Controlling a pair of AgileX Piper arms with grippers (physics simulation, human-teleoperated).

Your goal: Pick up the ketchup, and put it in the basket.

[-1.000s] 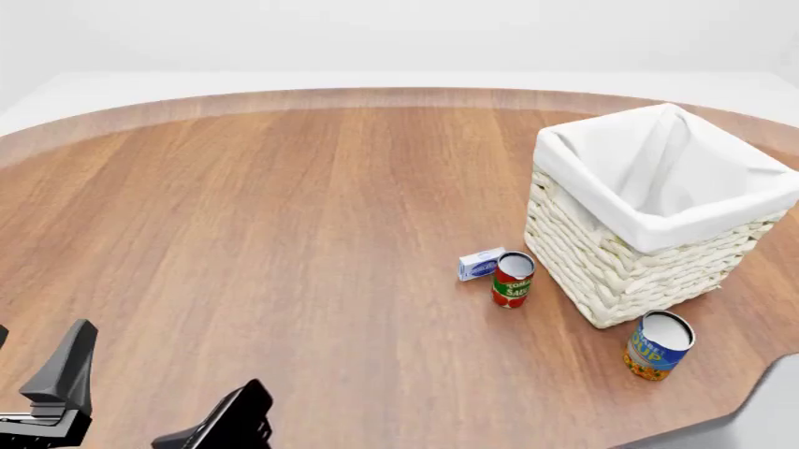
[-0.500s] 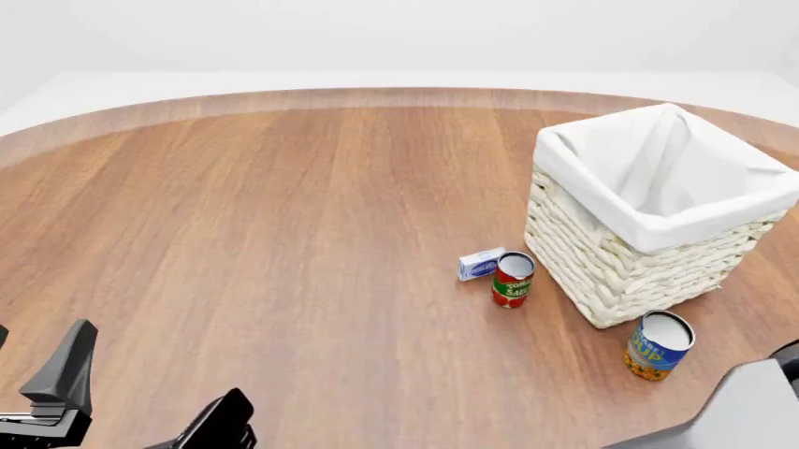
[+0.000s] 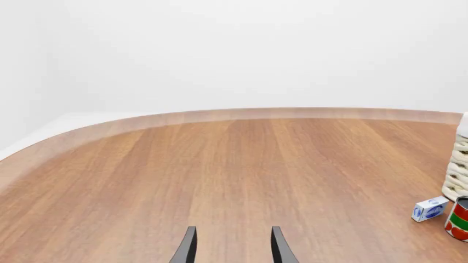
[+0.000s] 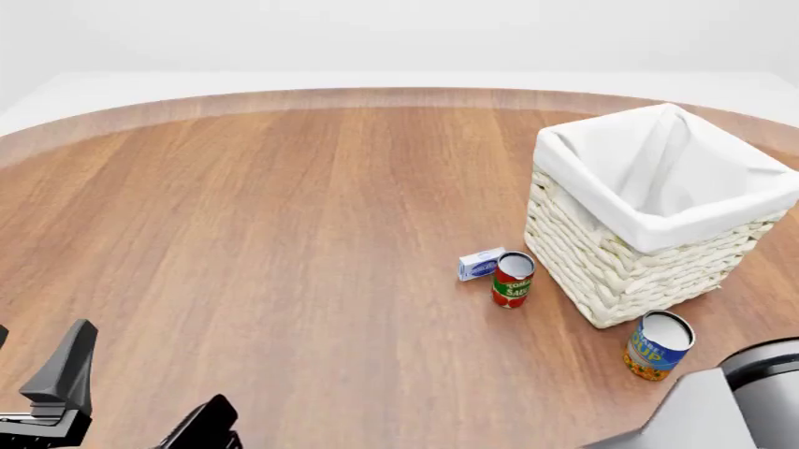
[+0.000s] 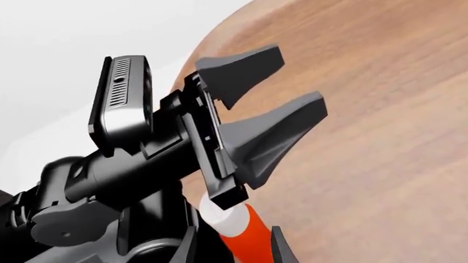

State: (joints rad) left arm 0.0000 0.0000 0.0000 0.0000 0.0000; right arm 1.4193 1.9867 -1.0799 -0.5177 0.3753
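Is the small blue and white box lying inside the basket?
No, the box lies on the table beside the tomato sauce can, outside the basket.

The basket stands on the counter toward its right edge, about midway from front to back. Just left of the basket's front-left wall stands a can, and a small box lies touching or nearly touching that can on its left and a little behind. A second can stands in front of the basket's front corner, close to the counter's front-right edge. The left claw sits at the front-left corner. The ketchup lies just beside the right claw.
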